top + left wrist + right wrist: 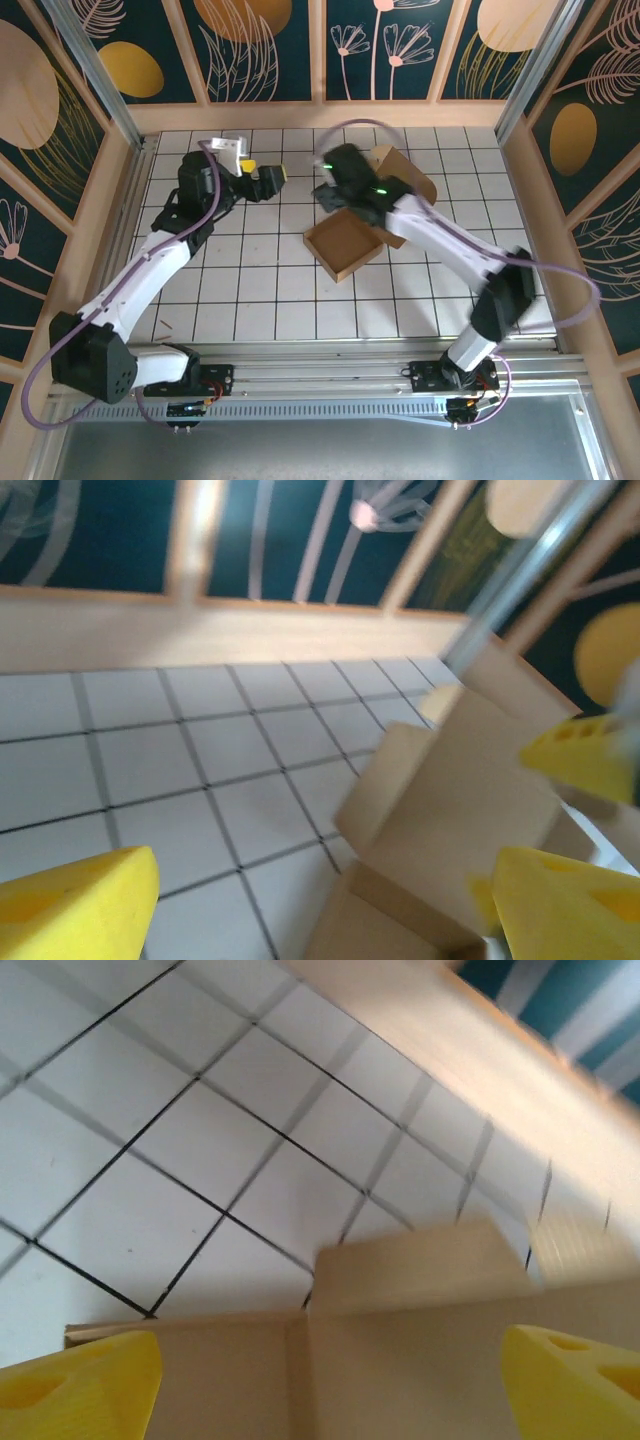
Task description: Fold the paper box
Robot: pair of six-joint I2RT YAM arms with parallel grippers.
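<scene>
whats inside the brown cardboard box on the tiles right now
Only the bare brown floor of the low brown kraft cardboard box shows. The black-and-white right arm covers its far corner, so that part is unseen.

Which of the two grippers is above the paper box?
The right gripper: it hangs over the paper box, while the left gripper is over bare tiles.

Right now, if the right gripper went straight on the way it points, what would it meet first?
The cardboard box: its brown wall and a flap lie straight ahead of the right gripper, between its open jaws. It looks very close, though the blur hides the exact depth.
</scene>
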